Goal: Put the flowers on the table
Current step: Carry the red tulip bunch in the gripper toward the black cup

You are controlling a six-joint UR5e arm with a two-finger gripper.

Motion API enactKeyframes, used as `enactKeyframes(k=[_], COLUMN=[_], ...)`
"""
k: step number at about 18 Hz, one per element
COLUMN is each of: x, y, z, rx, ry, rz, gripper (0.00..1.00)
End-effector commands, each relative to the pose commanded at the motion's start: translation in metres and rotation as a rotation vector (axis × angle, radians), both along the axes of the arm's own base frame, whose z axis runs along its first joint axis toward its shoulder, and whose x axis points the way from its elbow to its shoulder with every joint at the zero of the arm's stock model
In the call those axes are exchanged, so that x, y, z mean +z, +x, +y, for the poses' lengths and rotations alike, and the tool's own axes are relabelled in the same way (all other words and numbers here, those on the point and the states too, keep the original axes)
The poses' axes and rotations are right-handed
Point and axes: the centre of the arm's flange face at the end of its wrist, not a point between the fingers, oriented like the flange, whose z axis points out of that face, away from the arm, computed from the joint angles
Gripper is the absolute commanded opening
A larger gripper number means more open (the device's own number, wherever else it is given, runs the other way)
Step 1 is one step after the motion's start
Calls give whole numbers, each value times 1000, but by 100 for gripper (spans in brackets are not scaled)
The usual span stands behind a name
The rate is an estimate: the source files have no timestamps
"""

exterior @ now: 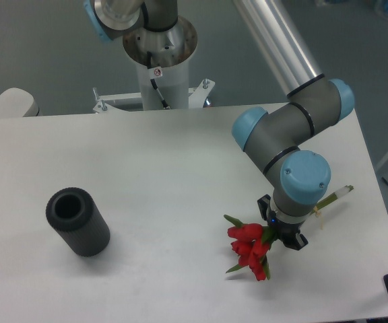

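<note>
Although the wrist hides much of the contact, the flowers (251, 250) are nearest my side of the table (167, 168), toward its right front area, with the red buds and a few green leaves spread out to the left of the gripper (283, 235) and the long stems running up and to the right behind the wrist, their pale ends showing near the table's right edge. The bunch is a little above the white surface. The gripper points straight down over the stems just behind the buds, which suits a hold at the bunch's middle so neither end droops; whether its fingers are clamped on the stems or have parted from them, I cannot tell, since the blue-capped wrist blocks the view. In my judgement the placing is not yet at its final stage, and the remaining care is to lower the flowers, then let go and lift without dragging the bunch. Well apart to the left stands a dark grey ribbed cylinder (77, 221), upright, open end up, clear of the work. Farther back the arm rises to its pedestal (157, 60) beyond the table's rear edge.
</note>
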Motion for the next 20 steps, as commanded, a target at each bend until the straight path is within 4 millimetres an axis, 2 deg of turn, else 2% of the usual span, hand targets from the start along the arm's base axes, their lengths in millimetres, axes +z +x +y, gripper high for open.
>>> enactKeyframes(k=[10,12,18,20], x=[1,2,9,8], y=[6,12,45,63], z=[5,9,-16,-24], rx=[34,63,191,244], ry=[1,0,-16,-17], rz=[3,1,-28,-44], gripper=[0,0,0,0])
